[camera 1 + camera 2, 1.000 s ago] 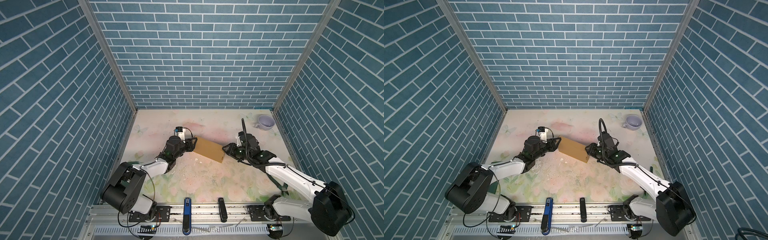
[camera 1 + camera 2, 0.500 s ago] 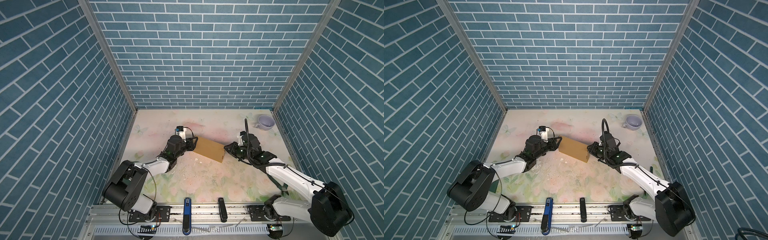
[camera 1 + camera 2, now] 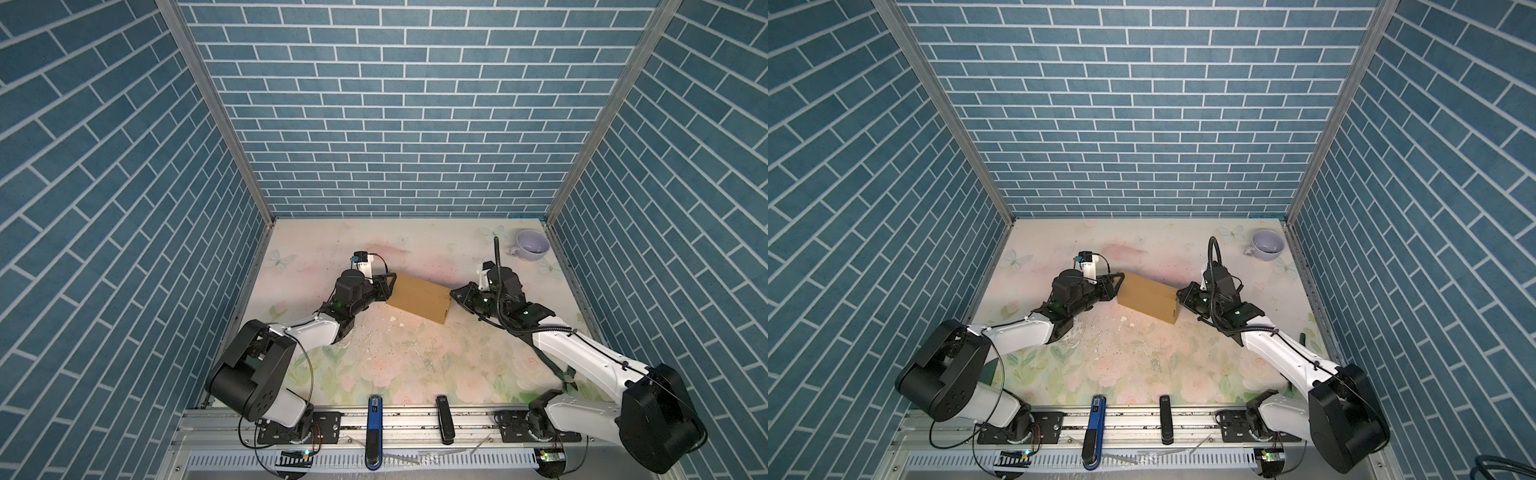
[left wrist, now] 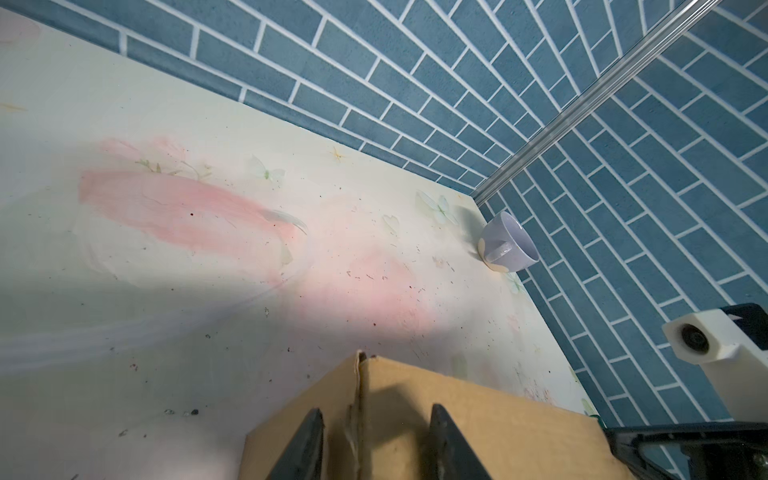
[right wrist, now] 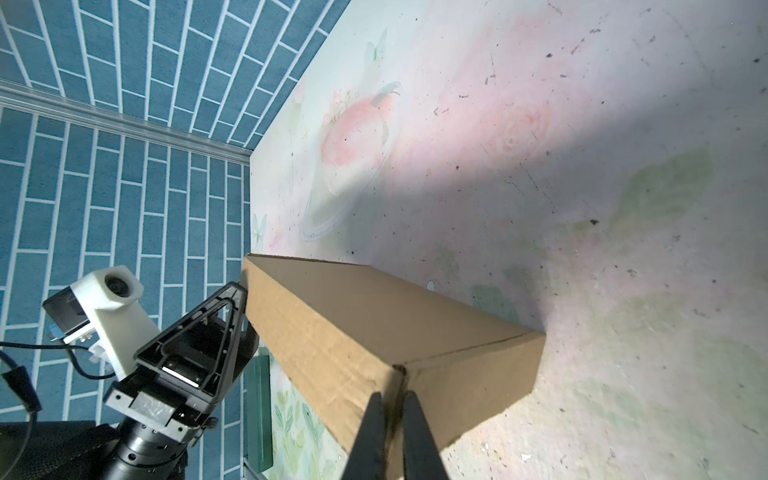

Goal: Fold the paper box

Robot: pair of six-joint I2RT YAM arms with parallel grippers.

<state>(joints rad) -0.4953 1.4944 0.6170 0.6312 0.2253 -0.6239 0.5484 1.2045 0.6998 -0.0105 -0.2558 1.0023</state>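
Found the black left gripper [image 3: 390, 286] left of centre in both top views, butted against the left end of the plain brown corrugated cardboard paper box [image 3: 419, 297]. In the left wrist view, saw its fingers [image 4: 307, 449] parted either side of a raw seam on that end, tips at the cardboard, nothing visibly pinched between them. Placed the paper box at mid-frame on the floral-printed tabletop [image 3: 415, 365], closed into a shallow block and skewed, slanting down toward the right. Found the black right gripper [image 3: 454, 296] at the right end. In the right wrist view, saw its fingers [image 5: 374, 419] drawn almost together on the thin cardboard edge at the near corner, a pinch on the box. Noted a pale lilac ceramic cup [image 3: 532, 245] at upper right, well apart, no obstacle.

Judged the risks as follows. Squeezed from both ends, could bow or crease, owing to the weakness of corrugated walls under end load. Pushed harder from one side, could slide or spin on the smooth top, with no stop behind it. Pulled by the pinched corner, could tear there or spring a tucked flap, undoing the fold. Left unpressed, could gape at the left-end seam, with a tab perhaps only half seated; could not tell from these views.
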